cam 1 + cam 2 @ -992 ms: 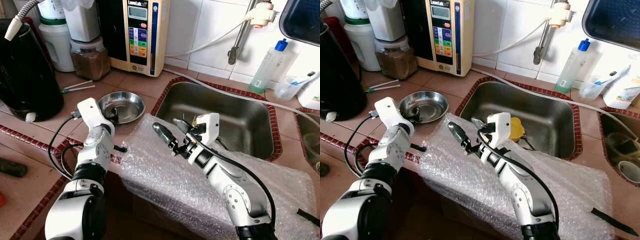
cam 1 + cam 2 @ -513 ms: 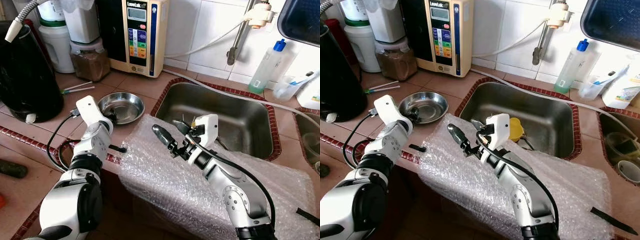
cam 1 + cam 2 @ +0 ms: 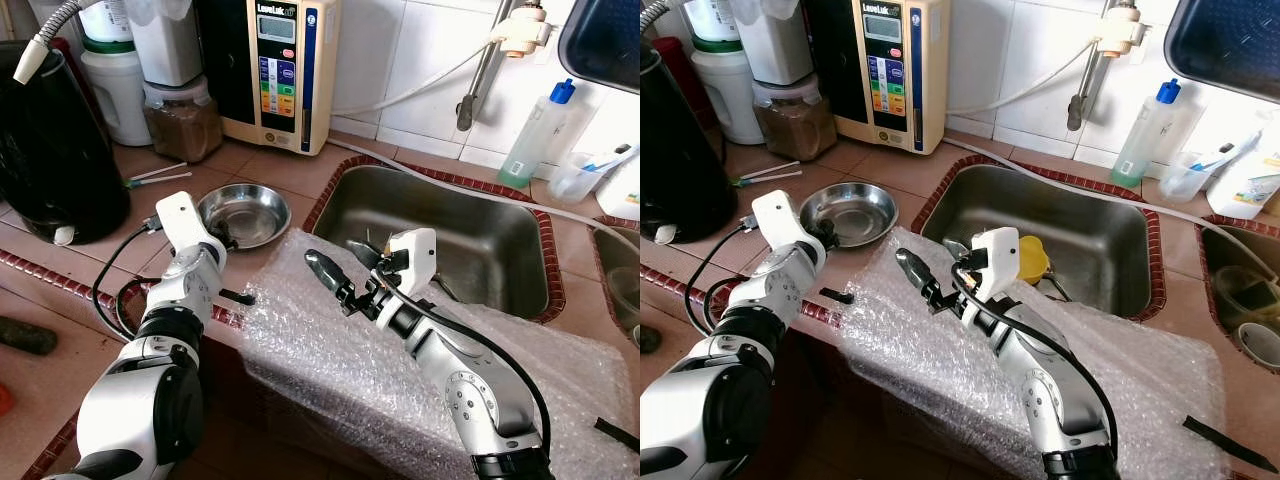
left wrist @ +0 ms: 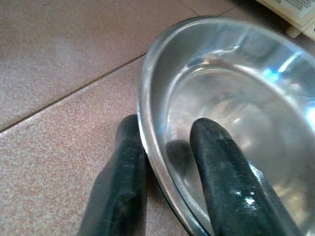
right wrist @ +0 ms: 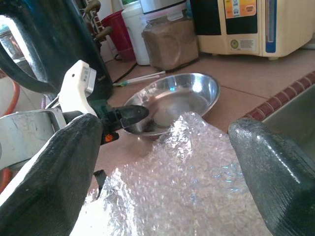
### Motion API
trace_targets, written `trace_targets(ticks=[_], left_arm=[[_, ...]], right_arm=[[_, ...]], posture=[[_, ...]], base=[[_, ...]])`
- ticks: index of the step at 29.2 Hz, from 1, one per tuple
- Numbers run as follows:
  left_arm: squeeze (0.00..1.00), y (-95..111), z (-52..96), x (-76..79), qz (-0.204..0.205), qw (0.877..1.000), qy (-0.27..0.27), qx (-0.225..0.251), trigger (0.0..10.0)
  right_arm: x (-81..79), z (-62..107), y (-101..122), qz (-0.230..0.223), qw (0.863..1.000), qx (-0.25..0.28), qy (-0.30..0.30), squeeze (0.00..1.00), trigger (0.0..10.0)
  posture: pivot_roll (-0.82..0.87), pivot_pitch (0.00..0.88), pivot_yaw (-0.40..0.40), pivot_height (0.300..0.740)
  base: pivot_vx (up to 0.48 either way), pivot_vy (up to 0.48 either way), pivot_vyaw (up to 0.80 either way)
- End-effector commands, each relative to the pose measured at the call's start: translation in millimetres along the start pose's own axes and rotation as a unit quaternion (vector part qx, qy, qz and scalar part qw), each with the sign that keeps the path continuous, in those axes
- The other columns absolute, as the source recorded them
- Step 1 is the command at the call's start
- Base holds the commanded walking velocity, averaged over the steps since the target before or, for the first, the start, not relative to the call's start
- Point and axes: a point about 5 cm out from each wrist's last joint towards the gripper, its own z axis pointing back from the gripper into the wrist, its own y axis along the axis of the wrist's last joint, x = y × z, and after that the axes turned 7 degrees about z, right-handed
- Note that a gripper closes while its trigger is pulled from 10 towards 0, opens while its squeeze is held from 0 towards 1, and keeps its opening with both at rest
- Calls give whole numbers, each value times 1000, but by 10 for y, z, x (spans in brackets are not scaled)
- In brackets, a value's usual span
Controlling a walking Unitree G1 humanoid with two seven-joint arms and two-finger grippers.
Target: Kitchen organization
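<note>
The steel bowl [image 3: 243,213] sits on the tiled bench [image 3: 290,165] just beside the sink [image 3: 440,235]. The left tool [image 4: 167,162] straddles the bowl's near rim, one finger inside and one outside. The right tool [image 3: 338,268], fingers spread and empty, hovers over bubble wrap [image 3: 330,350] beside the bowl.

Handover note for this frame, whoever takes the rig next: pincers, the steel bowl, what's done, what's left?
Left pincer: open around the near rim of the steel bowl, one finger inside, one outside. The bowl sits on the tiled counter, left of the sink.
Right pincer: open, empty, above the bubble wrap.
Done: bowl straddled at the rim, not yet gripped.
Left: grip, lift and place it; destination unclear.
</note>
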Motion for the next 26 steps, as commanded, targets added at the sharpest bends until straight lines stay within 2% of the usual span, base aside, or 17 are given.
trace_targets(ticks=[1, 5, 8, 13, 16, 20, 23, 26], left_arm=[[0, -68, 1, 0, -9, 1000, -1, -15, 0], [0, -57, 4, -29, -18, 1000, -1, -7, 0], [0, -26, 12, -18, -2, 1000, -15, 14, 0], [0, -10, 17, -47, -8, 1000, -15, 24, 0], [0, -3, 30, -69, -23, 999, -17, 46, 0], [0, 10, 44, -74, -20, 998, -22, 63, 0], [0, 91, 59, -98, -14, 995, -22, 97, 0], [0, 226, 104, -74, 29, 987, -37, 155, 0]], right_arm=[[21, -4, 26, 8, 1000, 2, -1, 1000, 10000], [24, -2, 25, 7, 1000, 2, 2, 1000, 10000], [17, -2, 19, 5, 1000, -1, 8, 1000, 10000], [-1, 5, 3, 5, 1000, -6, 18, 1000, 10000], [16, 7, -2, 9, 1000, -9, 15, 1000, 10000], [22, -9, 0, 11, 1000, -9, 17, 1000, 10000], [25, -18, -5, 12, 1000, -9, 18, 1000, 10000], [45, -25, -12, 14, 1000, -11, 15, 1000, 10000]], posture=[[26, 0, -6, 740], [29, 0, -8, 740], [32, 0, -11, 740], [32, 0, -15, 740], [34, 0, -19, 740], [40, 0, -23, 740], [41, 0, -25, 740], [48, 0, -32, 740]], base=[[0, 0, 0], [0, 0, 0], [0, 0, 0], [0, 0, 0], [0, 0, 0], [0, 0, 0], [0, 0, 0], [0, 0, 0]])
